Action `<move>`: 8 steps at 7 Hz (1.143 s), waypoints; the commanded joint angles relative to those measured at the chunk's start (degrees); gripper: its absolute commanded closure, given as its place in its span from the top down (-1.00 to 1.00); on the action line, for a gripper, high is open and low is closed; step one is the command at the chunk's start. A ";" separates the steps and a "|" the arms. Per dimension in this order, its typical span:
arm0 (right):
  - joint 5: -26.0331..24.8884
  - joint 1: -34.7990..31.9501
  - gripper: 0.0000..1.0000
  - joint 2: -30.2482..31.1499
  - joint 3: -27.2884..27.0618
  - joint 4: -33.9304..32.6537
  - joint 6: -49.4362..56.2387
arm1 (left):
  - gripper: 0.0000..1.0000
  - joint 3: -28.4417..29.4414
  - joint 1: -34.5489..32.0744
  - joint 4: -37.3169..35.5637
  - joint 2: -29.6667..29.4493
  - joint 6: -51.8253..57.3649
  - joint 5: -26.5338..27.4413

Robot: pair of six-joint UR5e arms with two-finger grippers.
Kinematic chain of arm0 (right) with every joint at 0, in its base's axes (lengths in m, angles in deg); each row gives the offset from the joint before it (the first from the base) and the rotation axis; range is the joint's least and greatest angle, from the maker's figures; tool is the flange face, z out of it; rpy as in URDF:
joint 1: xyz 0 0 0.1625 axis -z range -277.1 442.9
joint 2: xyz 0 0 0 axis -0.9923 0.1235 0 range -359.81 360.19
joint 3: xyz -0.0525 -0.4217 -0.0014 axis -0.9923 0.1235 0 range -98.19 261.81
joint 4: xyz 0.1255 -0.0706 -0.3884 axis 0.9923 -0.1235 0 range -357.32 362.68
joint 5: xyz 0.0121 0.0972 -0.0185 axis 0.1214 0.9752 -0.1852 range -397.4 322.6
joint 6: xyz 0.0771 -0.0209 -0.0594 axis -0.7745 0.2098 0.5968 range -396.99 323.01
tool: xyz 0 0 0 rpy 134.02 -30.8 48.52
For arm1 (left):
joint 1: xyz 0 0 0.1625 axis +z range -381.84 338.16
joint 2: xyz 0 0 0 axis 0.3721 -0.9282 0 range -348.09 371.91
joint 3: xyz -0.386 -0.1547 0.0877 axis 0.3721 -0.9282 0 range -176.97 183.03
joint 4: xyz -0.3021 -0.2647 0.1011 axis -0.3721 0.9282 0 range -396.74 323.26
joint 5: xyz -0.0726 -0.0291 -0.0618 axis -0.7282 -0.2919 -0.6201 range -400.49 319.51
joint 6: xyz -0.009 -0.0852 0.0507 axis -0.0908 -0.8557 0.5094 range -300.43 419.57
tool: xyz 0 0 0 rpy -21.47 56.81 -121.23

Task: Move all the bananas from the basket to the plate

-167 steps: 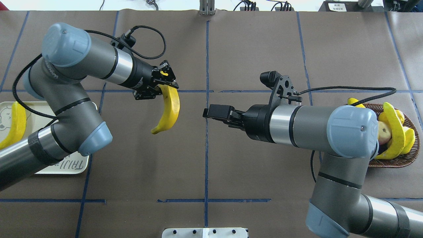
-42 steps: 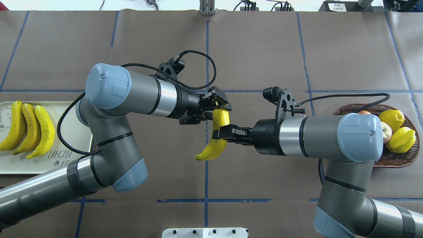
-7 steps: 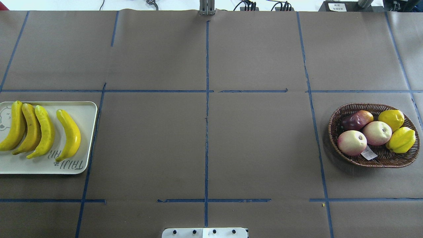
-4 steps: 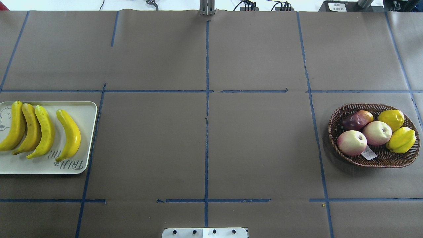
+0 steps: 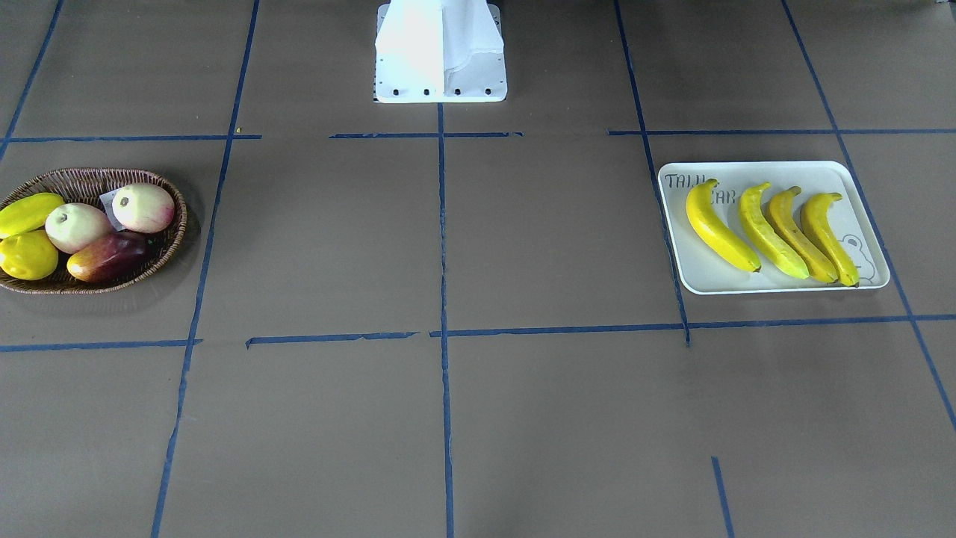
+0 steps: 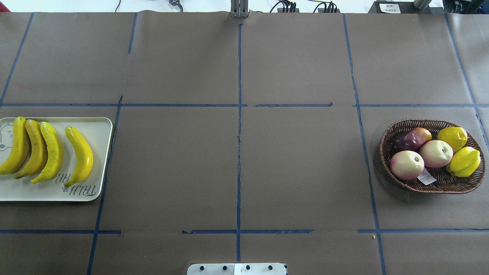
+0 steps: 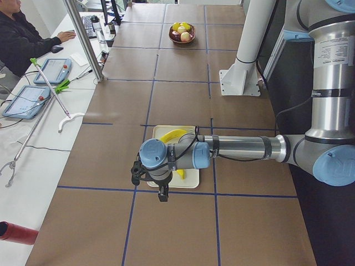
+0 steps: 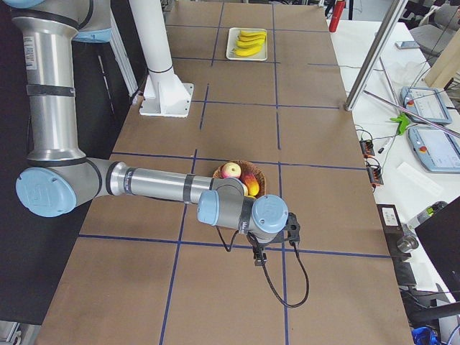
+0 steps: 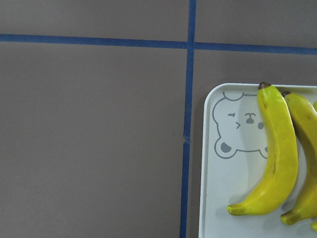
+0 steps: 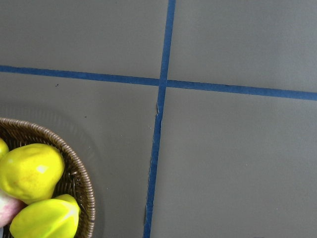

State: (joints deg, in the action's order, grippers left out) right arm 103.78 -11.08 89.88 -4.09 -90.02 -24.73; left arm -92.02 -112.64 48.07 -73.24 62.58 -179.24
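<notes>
Four yellow bananas (image 6: 51,152) lie side by side on the white plate (image 6: 97,131) at the table's left; they also show in the front view (image 5: 765,232) on the plate (image 5: 762,172). The left wrist view shows the plate's bear corner (image 9: 213,173) and a banana (image 9: 277,153). The wicker basket (image 6: 382,152) at the right holds no banana. My left gripper (image 7: 162,195) hangs above the plate's near edge, my right gripper (image 8: 257,257) beside the basket (image 8: 259,180). I cannot tell whether either is open or shut.
The basket holds two pink-white round fruits (image 6: 407,165), a dark red fruit (image 6: 412,139), a lemon (image 6: 452,138) and a yellow-green fruit (image 6: 464,162). The white robot base (image 5: 441,52) stands at the table's edge. An operator (image 7: 22,39) sits at a side desk.
Nothing has moved in the last second. Since six seconds ago the fourth banana has gone from the left gripper at mid-table onto the plate, and both arms have left the overhead view.
</notes>
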 commanded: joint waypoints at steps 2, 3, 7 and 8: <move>-4.83 0.03 0.99 -0.56 -4.70 0.24 -8.83 | 1.00 -0.49 0.00 -0.17 -0.54 -0.29 -0.03; -5.21 0.03 0.99 -0.48 -4.98 0.24 -8.83 | 1.00 -0.49 0.00 -0.17 -0.54 -0.29 -0.03; -4.77 0.03 0.99 -0.04 -4.98 0.15 -8.75 | 1.00 -0.40 0.00 -0.08 -1.33 -0.29 -0.03; -4.77 0.03 0.99 0.05 -4.89 0.15 -8.83 | 1.00 -0.49 0.00 -0.08 -1.24 -0.29 -0.03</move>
State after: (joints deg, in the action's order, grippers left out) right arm 99.03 -11.05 89.82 -9.06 -89.87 -33.52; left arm -92.44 -112.63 47.98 -74.50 62.27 -179.27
